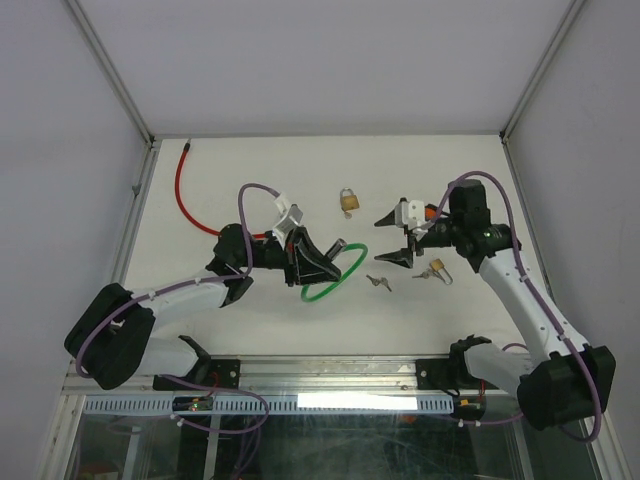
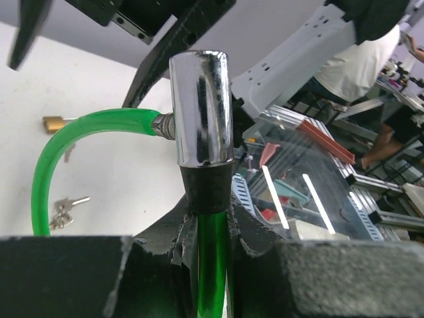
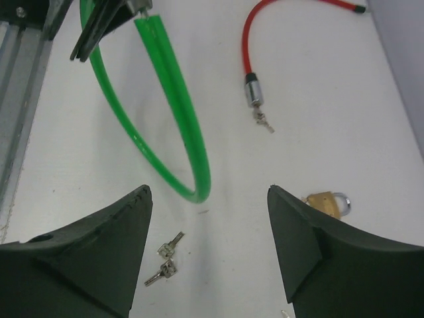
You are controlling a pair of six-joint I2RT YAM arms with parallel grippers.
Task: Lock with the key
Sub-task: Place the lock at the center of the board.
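My left gripper (image 1: 318,262) is shut on the green cable lock (image 1: 335,278), just below its chrome lock cylinder (image 2: 202,109). The green cable (image 2: 212,265) runs between the fingers, and its other end is plugged into the cylinder's side. A pair of small keys (image 1: 378,282) lies on the table beside the green loop, also seen as keys (image 3: 165,258) below my right gripper (image 3: 209,195). The right gripper (image 1: 386,238) hovers open above the table, right of the cylinder, with nothing between its fingers.
A brass padlock (image 1: 348,201) stands at the back middle. A second padlock with keys (image 1: 435,268) lies under the right arm. A red cable lock (image 1: 185,190) with its key (image 3: 265,122) in the chrome head (image 3: 254,91) lies at the left.
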